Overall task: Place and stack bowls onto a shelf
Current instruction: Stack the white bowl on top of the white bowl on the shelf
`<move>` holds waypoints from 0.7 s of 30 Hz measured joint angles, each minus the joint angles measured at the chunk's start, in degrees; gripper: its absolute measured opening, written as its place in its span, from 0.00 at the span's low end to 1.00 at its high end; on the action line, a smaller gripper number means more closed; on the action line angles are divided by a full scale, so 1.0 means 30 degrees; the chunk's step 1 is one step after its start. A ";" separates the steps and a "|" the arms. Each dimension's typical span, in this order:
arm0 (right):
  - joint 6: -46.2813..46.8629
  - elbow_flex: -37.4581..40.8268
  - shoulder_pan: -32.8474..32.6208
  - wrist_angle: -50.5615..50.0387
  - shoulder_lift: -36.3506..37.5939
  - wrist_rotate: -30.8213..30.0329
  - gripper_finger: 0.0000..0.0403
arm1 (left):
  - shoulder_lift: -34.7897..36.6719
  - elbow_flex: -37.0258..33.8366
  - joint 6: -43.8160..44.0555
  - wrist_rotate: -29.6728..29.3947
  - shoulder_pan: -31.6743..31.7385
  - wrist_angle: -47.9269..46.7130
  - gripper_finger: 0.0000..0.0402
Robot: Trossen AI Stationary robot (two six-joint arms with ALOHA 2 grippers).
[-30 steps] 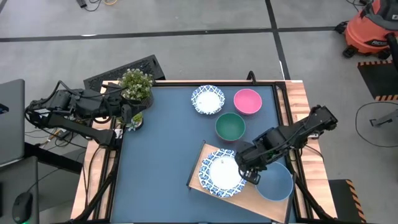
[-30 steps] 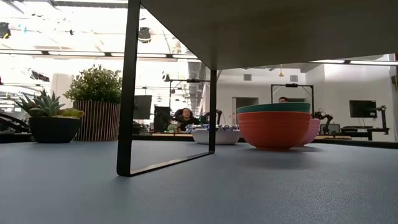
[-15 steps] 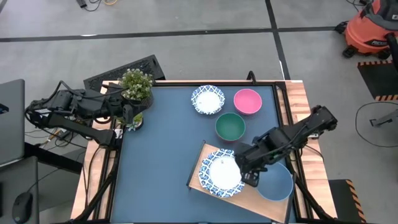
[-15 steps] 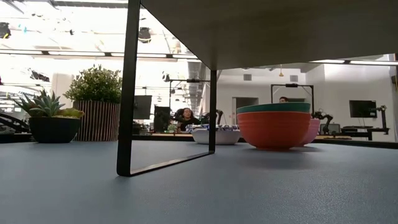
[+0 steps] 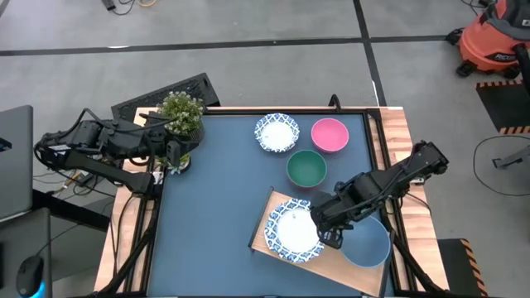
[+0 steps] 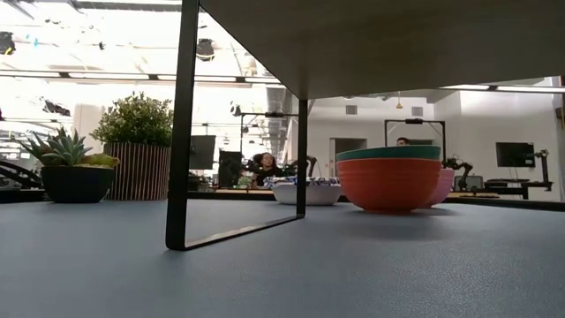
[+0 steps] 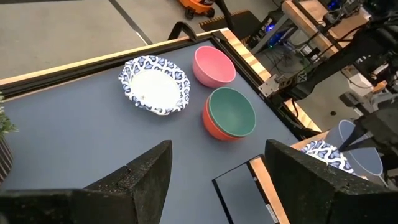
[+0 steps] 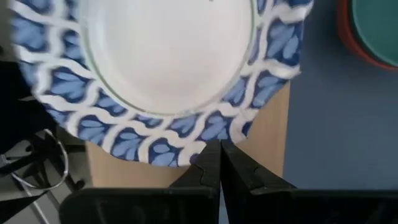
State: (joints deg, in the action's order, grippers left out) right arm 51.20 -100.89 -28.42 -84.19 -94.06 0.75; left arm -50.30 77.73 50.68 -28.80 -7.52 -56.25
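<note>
Resting on the shelf [image 5: 265, 223] at the worktop's [image 5: 215, 190] five o'clock corner, a white bowl with a blue patterned rim [image 5: 294, 229] sits beside the plain blue bowl [image 5: 366, 242], which lies at its three o'clock. The right end effector [image 5: 325, 234] hovers between the two, fingers pressed together and holding nothing. A second patterned bowl [image 5: 276, 132] and the pink bowl [image 5: 330, 135] lie at the worktop's twelve o'clock edge, with the teal-green bowl [image 5: 306, 168] nested in a red bowl [image 7: 214, 128] just below them. The left end effector [image 5: 171, 151] waits at ten o'clock beside the potted plant [image 5: 182, 112], its fingers spread apart.
</note>
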 joint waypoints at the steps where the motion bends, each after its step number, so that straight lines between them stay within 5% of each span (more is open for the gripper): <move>1: 0.0117 0.0291 0.0000 0.0075 -0.0001 0.0067 0.06 | -0.0009 0.0000 0.0000 0.0000 -0.0002 0.0000 0.61; 12: -0.0482 0.0107 0.0642 -0.0001 0.0184 0.0213 0.07 | -0.0018 0.0000 -0.0014 0.0000 -0.0001 0.0000 0.61; 21: -0.8580 -0.3587 0.5032 0.1244 0.0314 -0.3629 0.10 | -0.0022 0.0000 -0.0466 -0.0124 0.0001 0.0005 0.61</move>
State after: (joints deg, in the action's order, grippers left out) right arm 25.46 -111.65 -13.33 -80.46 -93.11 -10.14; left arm -50.37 77.73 49.28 -29.17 -7.52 -56.23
